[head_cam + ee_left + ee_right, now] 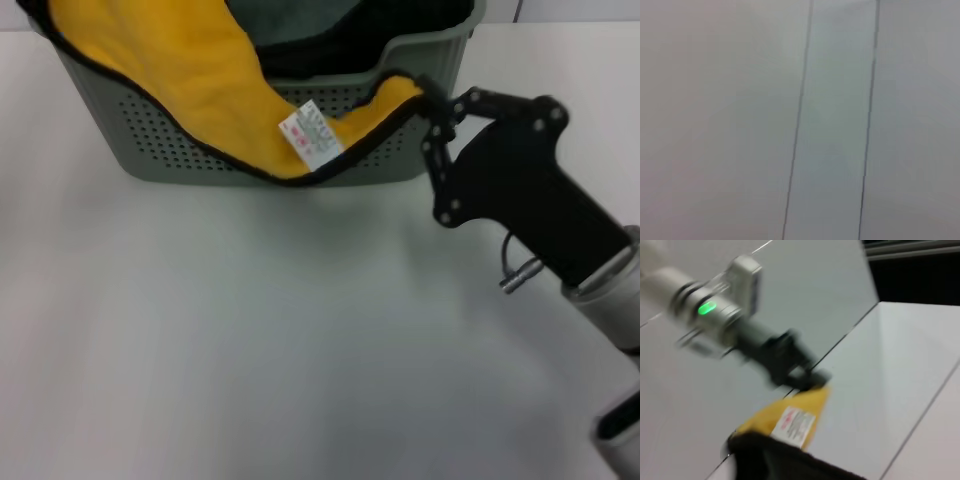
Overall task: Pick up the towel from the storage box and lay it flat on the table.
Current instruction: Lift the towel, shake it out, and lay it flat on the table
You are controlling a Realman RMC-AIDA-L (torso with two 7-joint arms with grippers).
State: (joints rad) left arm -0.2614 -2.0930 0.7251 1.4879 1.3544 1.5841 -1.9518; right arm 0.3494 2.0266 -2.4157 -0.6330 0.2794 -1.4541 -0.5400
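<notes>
On white bench [250, 350]: grey-green box [150, 140] at far edge. Yellow towel [180, 60], black-edged, hangs over box front wall; white care label [311, 134] on draped fold. Right end effector [432, 108] at box's right front corner, clamped on towel's corner. Right wrist view: another arm's end effector [810, 382] pinches yellow corner. Left end effector unseen in head view and its own wrist view.
</notes>
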